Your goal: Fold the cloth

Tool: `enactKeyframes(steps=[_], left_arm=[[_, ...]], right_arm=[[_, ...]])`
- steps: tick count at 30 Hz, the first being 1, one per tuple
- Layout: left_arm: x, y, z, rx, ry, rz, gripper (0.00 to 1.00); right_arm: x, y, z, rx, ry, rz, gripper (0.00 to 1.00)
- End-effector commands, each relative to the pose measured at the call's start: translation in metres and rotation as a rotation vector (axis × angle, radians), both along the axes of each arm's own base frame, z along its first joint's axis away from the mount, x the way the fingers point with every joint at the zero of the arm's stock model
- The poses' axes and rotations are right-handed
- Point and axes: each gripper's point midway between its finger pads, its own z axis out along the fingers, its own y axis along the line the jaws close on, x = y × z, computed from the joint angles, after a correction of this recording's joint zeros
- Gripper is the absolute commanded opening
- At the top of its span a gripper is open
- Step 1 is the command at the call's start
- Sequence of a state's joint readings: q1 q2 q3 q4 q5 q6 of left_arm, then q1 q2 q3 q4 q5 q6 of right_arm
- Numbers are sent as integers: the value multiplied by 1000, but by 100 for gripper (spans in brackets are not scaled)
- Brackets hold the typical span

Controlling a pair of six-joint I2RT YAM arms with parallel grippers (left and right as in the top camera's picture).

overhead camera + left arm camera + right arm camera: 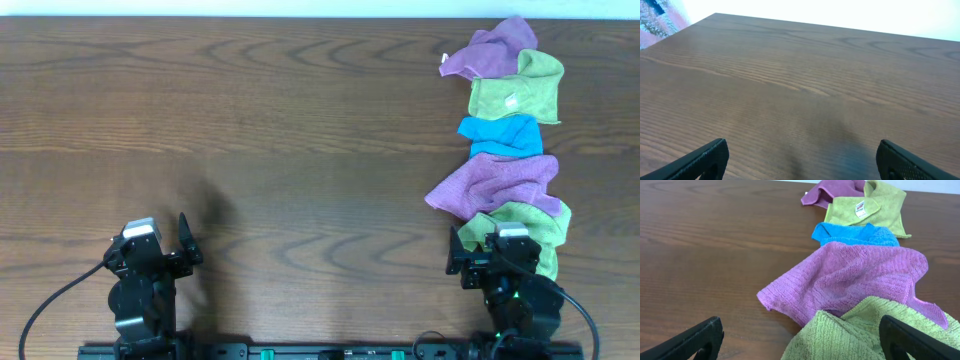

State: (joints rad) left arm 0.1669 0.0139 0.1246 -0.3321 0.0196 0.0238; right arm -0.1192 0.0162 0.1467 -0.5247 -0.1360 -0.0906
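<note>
Two purple cloths lie in a crumpled row at the table's right side. The nearer one [495, 183] [850, 280] is spread loosely. The far one [490, 50] [832, 189] is bunched and shows a small white tag at its left corner. Which of them is the cloth to fold I cannot tell. My right gripper [487, 250] [802, 337] stands open just short of the nearer purple cloth, its fingers over a lime-green cloth [865, 330] and holding nothing. My left gripper [155, 245] [802, 160] stands open over bare wood at the near left, far from the cloths.
A second lime-green cloth [515, 95] [875, 207] with a label and a blue cloth [500, 133] [855, 232] lie between the two purple ones. The near green cloth [530, 225] overlaps the nearer purple one. The brown wooden table [250, 130] stretches left of the row.
</note>
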Motion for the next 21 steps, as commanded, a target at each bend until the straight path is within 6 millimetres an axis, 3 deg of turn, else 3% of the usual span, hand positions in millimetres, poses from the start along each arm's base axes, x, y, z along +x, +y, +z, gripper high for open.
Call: enactKeyframes(steps=[1,16,19,21], left_arm=[[0,-2,-11,1,27,-10,95],[0,-2,-11,1,27,-10,95],[0,-2,-11,1,27,-10,95],[0,-2,-11,1,27,-10,95]], right_arm=[[0,3,1,8,-8,13,99],[0,3,1,8,-9,13,99],[6,2,16,-1,-75,10,99],[12,2,36,-10,-161,14,99]])
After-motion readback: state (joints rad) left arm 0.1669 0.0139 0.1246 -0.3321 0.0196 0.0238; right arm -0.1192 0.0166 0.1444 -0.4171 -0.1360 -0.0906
